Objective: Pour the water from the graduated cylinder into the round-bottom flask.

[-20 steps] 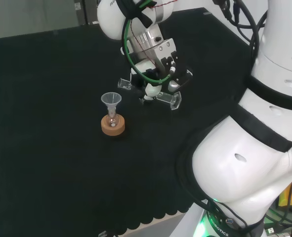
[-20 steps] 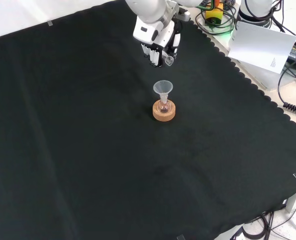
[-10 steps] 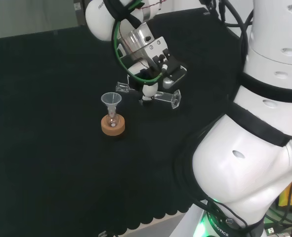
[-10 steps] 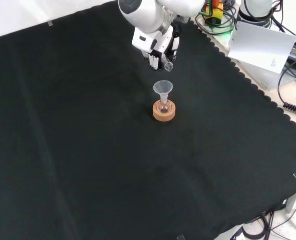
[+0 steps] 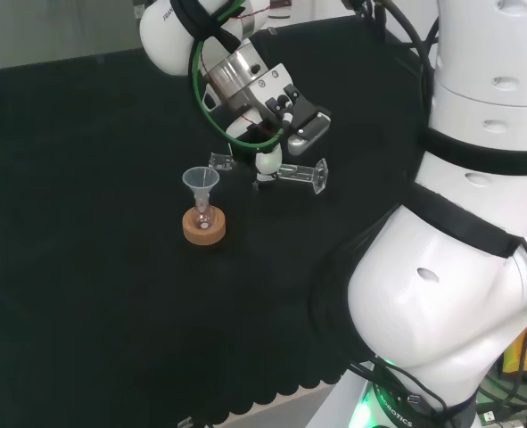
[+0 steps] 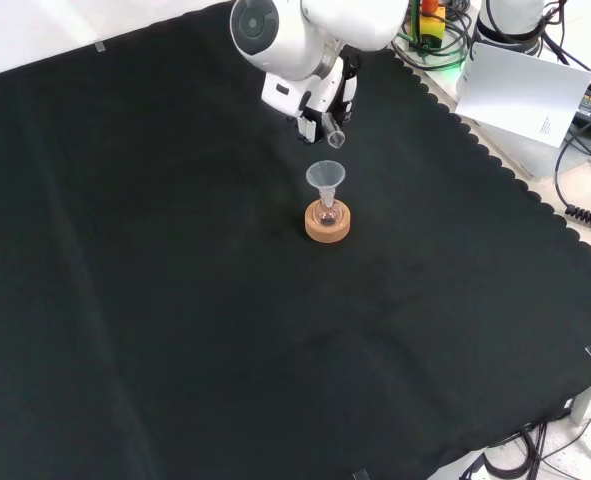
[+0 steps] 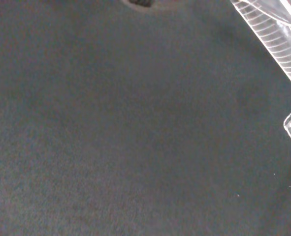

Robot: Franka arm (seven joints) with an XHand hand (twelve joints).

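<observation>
In the head view my hand is shut on a clear graduated cylinder that lies almost level in the air, its foot to the right and its mouth just above and right of a clear funnel. The funnel sits in a small round-bottom flask on a cork ring. In the front view the hand hangs above the funnel, and the cylinder's mouth points down at it. The flask on its cork ring looks empty. The wrist view shows the cylinder's graduated wall over black cloth.
The arm's big white links stand at the head view's right. In the front view the cloth's scalloped edge runs down the right side, with white paper and cables beyond it.
The hand has tipped the cylinder in the head view, so its mouth has come closer to the funnel. The funnel, flask and cork ring have not moved.
</observation>
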